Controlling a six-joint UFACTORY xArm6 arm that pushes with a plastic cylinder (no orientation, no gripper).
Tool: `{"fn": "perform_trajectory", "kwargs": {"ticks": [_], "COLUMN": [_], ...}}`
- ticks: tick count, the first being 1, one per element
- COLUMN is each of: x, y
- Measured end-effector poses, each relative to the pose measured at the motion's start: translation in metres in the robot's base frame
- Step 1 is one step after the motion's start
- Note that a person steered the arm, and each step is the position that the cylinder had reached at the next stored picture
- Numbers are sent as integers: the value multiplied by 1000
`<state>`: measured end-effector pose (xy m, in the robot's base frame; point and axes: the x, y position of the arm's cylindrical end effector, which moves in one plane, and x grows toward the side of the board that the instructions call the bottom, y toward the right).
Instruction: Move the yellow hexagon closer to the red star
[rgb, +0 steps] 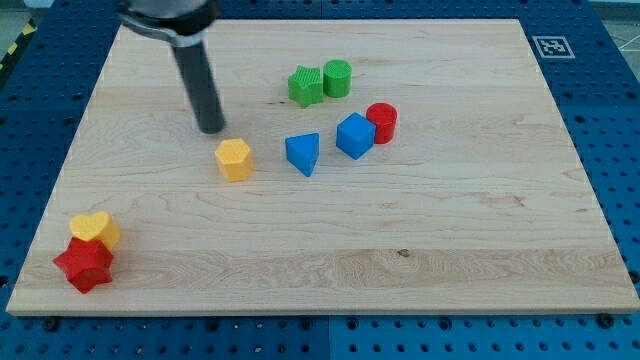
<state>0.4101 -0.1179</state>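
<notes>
Centrally on the wooden board (450, 240), the yellow hexagon (234, 159) sits left of middle, with my tip (211, 129) just above and to its left, apart from it; the rod carries no pincer, so no jaw state applies. Far off at lower left, the red star (84, 264) touches a yellow heart (96, 229). Right of the hexagon lie a blue triangle (302, 153), blue cube (354, 135) and red cylinder (382, 122); higher up, a green star (305, 86) adjoins a green cylinder (337, 77).
</notes>
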Motion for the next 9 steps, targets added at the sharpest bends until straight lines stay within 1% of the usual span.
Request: {"fn": "perform_trajectory", "kwargs": {"ticks": [1, 2, 3, 4, 5, 7, 8, 9], "x": [23, 35, 41, 32, 32, 32, 45, 70], "y": [44, 61, 59, 48, 40, 1, -14, -14]}}
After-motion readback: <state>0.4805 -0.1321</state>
